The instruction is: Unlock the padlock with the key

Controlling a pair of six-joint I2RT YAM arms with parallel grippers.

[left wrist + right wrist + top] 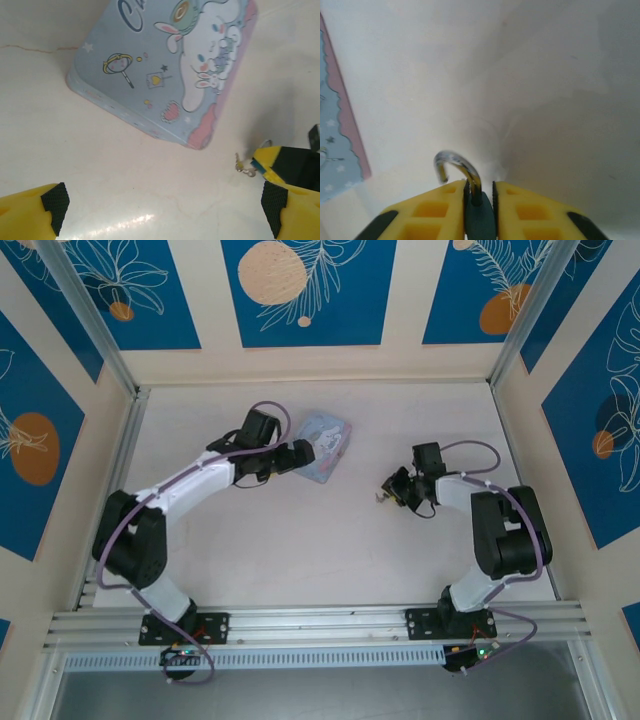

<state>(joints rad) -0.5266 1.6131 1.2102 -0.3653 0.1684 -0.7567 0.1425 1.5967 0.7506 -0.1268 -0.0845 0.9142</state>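
Observation:
The dark bluish-grey padlock (480,217) sits between the yellow fingers of my right gripper (480,189), which is shut on its body with only a hairline gap on the right side. Its thin metal shackle (456,165) is swung out, one end free. From above, the right gripper (392,490) hovers low over the middle right of the table. In the left wrist view, the tiny key (240,163) with its small ring shows just left of the right gripper's yellow finger (280,160); whether it touches the padlock I cannot tell. My left gripper (165,210) is open and holds nothing.
The pale blue cartoon-printed box (326,446) lies at the back centre, right beside the left gripper (298,456); its corner (200,142) is near the key. Metal frame rails run along the table's left side (118,465) and front (320,620).

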